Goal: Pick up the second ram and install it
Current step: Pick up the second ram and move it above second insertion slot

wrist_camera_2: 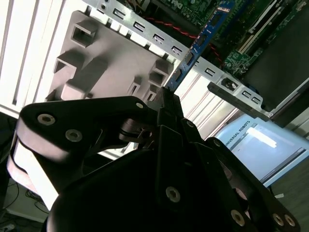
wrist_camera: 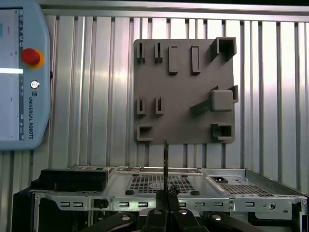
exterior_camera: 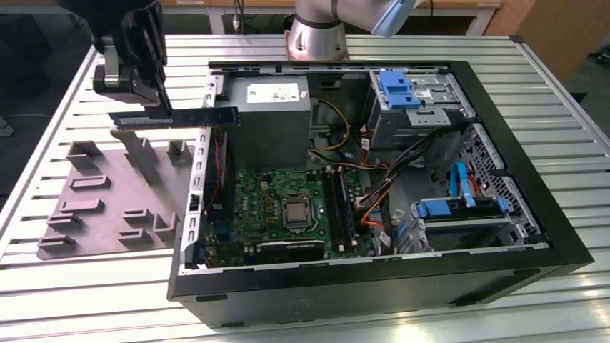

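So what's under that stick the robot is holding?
Under the second ram, clamped in the gripper, you can see the grey fixture plate and the side wall of the computer case. The gripper's fingers cover the part of the stick that they pinch.

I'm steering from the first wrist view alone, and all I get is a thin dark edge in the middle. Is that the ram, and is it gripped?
Observer: Yes. The second wrist view shows the ram, a blue board, clamped in the shut jaws of the gripper.
Operator: Where is it relative to the case?
Observer: In the exterior view it is held level and raised, near the wall of the case at the exterior view's left, beside the grey plate.
Operator: Any slots in sight?
Observer: The exterior view shows long black slots inside the case, well apart from the ram.
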Robot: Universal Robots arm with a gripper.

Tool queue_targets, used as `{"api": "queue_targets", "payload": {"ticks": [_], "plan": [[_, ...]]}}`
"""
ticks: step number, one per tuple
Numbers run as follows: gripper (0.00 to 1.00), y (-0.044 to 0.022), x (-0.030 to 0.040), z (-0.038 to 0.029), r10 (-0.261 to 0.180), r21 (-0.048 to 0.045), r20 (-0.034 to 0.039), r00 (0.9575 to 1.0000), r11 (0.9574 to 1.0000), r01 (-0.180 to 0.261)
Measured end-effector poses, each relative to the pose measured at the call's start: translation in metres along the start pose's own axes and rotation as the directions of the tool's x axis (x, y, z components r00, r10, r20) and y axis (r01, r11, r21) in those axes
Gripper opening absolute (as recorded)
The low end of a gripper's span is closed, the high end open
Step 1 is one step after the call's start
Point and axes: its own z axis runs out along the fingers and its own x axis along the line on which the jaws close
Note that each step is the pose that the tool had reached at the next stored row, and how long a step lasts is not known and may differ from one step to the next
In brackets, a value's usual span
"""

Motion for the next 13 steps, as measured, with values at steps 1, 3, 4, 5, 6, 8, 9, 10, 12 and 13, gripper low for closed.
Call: {"api": "queue_targets", "payload": {"ticks": [1,3,4,5,6,8,9,10,12,13], "plan": [[0.12,-0.0007,0.0000,0.0000,0.000,0.0000,0.0000,1.0000,1.0000,0.000],[0.12,-0.0019,0.0000,0.0000,0.000,0.0000,0.0001,1.0000,1.0000,0.000],[0.12,-0.0025,0.0000,-0.0001,0.000,0.0000,0.0000,1.0000,1.0000,0.000],[0.12,-0.0031,0.0000,-0.0001,0.000,0.0000,0.0000,1.0000,1.0000,0.000],[0.12,-0.0037,0.0000,-0.0001,0.000,0.0000,0.0001,1.0000,1.0000,0.000],[0.12,-0.0051,0.0000,-0.0002,0.000,0.0000,0.0000,1.0000,1.0000,0.000],[0.12,-0.0058,0.0000,-0.0002,0.000,0.0000,0.0000,1.0000,1.0000,0.000],[0.12,-0.0066,0.0000,-0.0003,0.000,0.0000,0.0000,1.0000,1.0000,0.000],[0.12,-0.0080,0.0001,-0.0003,0.000,0.0000,0.0001,1.0000,1.0000,0.000],[0.12,-0.0087,0.0001,-0.0003,0.000,0.0000,0.0000,1.0000,1.0000,0.000]]}}
